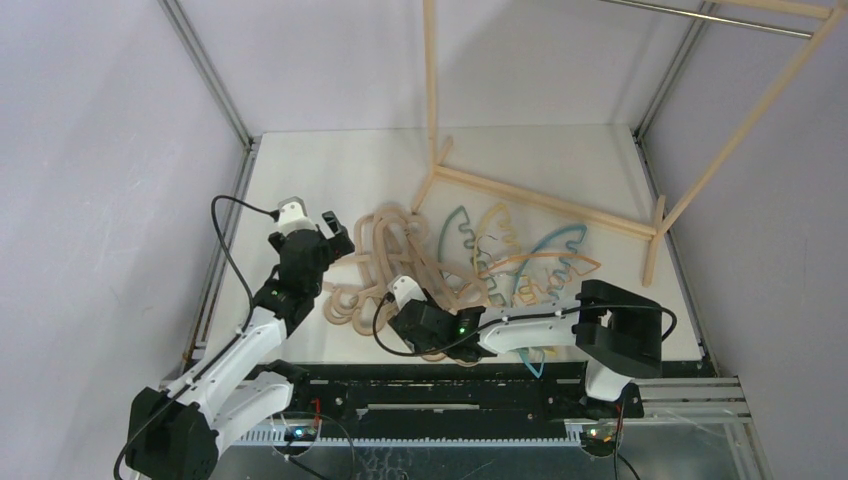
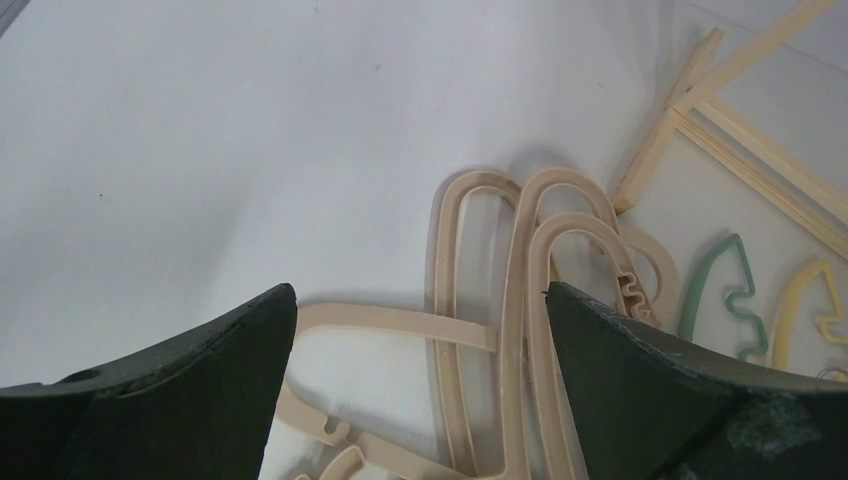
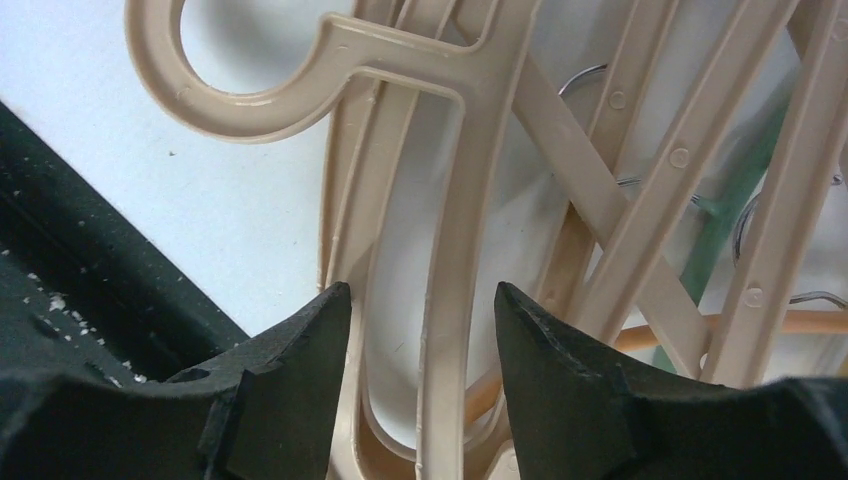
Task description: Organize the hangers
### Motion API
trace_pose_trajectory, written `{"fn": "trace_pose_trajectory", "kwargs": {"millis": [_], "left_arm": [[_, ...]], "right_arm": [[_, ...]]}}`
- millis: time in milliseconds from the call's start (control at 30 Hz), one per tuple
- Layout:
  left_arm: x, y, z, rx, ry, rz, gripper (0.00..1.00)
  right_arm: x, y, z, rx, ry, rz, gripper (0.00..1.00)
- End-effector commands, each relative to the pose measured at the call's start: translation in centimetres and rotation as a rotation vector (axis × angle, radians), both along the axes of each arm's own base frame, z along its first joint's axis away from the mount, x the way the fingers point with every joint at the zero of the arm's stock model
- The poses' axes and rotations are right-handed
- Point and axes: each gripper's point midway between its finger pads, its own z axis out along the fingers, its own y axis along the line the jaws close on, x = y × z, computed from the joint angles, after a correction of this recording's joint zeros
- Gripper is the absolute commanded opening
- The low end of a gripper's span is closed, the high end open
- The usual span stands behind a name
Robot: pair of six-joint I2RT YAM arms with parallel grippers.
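Several beige hangers (image 1: 385, 250) lie tangled mid-table. To their right are thin teal (image 1: 455, 235), yellow (image 1: 495, 225), blue (image 1: 562, 243) and orange (image 1: 540, 262) hangers. My left gripper (image 1: 333, 237) hovers open over the left end of the beige pile, jaws wide (image 2: 420, 290) above beige loops (image 2: 520, 260) and holding nothing. My right gripper (image 1: 408, 325) is low at the pile's near edge. Its jaws (image 3: 422, 290) stand apart astride one bar of a beige hanger (image 3: 445, 200), with a gap on the right side of the bar. The left fingertip (image 3: 320, 320) overlaps the hanger's outer bar.
The pale wooden rack frame (image 1: 545, 203) stands behind and right of the hangers, its metal rod (image 1: 720, 18) high at the back. One rack foot (image 2: 690, 95) shows near the beige loops. Metal corner posts (image 1: 205, 70) border the table, and a black rail (image 3: 90, 300) runs along the near edge.
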Motion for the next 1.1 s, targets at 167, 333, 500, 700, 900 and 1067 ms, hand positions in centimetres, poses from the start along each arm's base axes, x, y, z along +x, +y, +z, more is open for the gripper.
{"fn": "trace_pose_trajectory", "kwargs": {"millis": [167,333,500,700,900,1067], "left_arm": [[0.3,0.2,1.3,-0.021,-0.061,0.011,1.00],[0.4,0.2,1.3,-0.019,-0.058,0.012,1.00],[0.2,0.4,1.5,-0.021,-0.069,0.019,1.00],[-0.1,0.9,2.0,-0.025,-0.092,0.038,1.00],[-0.3,1.1,2.2,-0.031,-0.101,0.051,1.00],[-0.4,1.3,2.3,-0.036,-0.104,0.060,1.00]], "right_arm": [[2.3,-0.1,0.7,-0.004,-0.069,-0.106,0.64],[2.2,-0.6,-0.2,-0.038,-0.058,-0.109,0.42],[2.0,-0.7,0.0,-0.035,-0.044,-0.106,0.13],[1.8,-0.3,3.5,0.050,-0.042,-0.081,0.00],[2.7,-2.6,9.7,0.139,-0.115,-0.125,0.00],[4.2,-5.7,14.1,0.227,-0.140,-0.203,0.00]]}}
